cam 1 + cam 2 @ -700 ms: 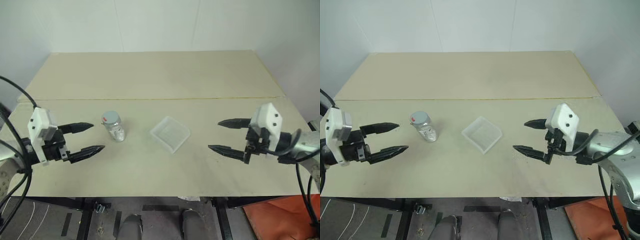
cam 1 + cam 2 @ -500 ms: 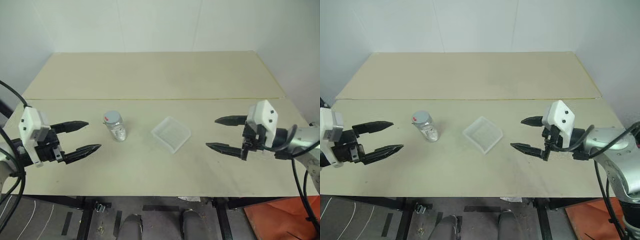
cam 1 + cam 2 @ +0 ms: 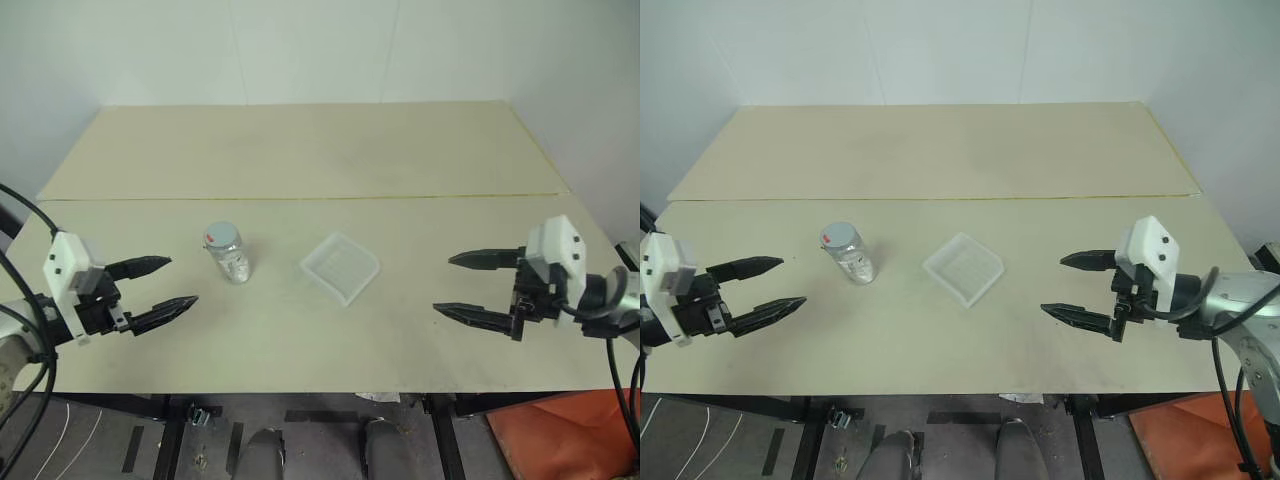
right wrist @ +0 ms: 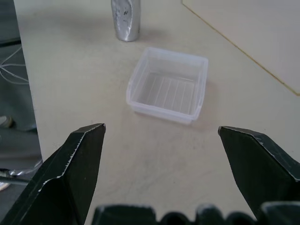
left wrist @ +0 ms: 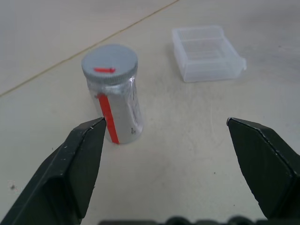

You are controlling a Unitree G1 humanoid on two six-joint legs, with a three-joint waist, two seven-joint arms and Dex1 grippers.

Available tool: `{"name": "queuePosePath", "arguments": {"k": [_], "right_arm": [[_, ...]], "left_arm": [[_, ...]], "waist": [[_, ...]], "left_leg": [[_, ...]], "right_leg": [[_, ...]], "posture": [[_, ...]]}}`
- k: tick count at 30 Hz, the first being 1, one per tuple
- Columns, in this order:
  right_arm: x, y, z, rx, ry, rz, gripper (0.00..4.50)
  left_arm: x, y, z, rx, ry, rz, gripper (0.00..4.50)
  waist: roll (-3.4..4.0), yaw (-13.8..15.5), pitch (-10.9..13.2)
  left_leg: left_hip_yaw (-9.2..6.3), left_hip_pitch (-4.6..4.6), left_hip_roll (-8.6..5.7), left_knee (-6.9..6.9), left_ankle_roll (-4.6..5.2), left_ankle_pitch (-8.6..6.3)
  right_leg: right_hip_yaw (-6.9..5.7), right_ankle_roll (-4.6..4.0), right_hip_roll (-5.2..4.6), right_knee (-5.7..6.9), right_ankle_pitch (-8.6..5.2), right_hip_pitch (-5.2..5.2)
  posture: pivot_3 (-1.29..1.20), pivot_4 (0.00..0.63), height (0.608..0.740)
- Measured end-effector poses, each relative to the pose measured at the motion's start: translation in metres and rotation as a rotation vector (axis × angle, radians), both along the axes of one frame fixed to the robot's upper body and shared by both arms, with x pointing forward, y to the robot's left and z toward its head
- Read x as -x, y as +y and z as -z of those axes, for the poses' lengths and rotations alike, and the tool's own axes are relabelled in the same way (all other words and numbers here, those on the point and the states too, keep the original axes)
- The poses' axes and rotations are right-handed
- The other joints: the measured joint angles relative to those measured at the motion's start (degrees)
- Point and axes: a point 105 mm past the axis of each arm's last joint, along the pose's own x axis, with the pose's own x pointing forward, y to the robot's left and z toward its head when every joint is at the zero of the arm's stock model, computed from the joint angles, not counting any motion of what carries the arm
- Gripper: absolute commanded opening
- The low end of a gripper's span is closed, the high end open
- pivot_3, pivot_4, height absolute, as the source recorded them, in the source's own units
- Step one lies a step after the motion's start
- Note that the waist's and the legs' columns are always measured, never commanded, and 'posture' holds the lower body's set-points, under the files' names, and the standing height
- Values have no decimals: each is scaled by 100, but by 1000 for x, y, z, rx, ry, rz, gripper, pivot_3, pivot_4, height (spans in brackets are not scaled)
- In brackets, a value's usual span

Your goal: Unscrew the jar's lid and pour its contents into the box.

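While the small clear cylindrical jar [image 3: 228,256] with silvery sides stands upright on the pale beige bench [image 3: 300,150], its round grey screw lid [image 5: 109,62] with a red mark is in place, so the task looks to be at its very start: nothing has been grasped and the approach to the jar is the step in hand. The left gripper [image 3: 160,288] hovers near the jar on its left side, apart from it, jaws spread wide and holding nothing. The right gripper [image 3: 478,287] hangs well apart from everything on the right, jaws likewise released and empty, aimed toward the shallow square translucent plastic box [image 3: 341,267] with its ribbed bottom. That box lies just right of the jar, near the bench's middle, not touching it.

The next move probably calls for 1 gripper to close around the jar's body while the other comes over to take the lid from above; in the left wrist view the jar sits off toward 1 finger [image 5: 75,164], so that arm would need to shift sideways to centre it.

Open bench lies all around both things. The near edge is closest to the 2 grippers, and the far half, beyond a thin seam, is bare.
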Motion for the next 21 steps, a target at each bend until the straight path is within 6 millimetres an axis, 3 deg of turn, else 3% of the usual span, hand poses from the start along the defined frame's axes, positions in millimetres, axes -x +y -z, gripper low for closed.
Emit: {"name": "queuePosePath", "arguments": {"k": [8, 21], "right_arm": [[-4, 14, -14, 4, -60, -48, 4500], [-2, 21, -20, 20, -93, -70, 4500]], "left_arm": [[-31, 0, 19, 52, -16, -86, 4477], [-67, -16, 30, 90, -66, -62, 4477]], "waist": [[-1, 15, 0], [-1, 12, 0]], "left_leg": [[-4, -7, 1, 1, 0, 0], [-4, -7, 1, 2, 0, 0]], "right_leg": [[-3, 1, 2, -5, 0, -1], [-3, 2, 1, -5, 1, -2]], "posture": [[0, 150, 740], [0, 150, 740]]}}
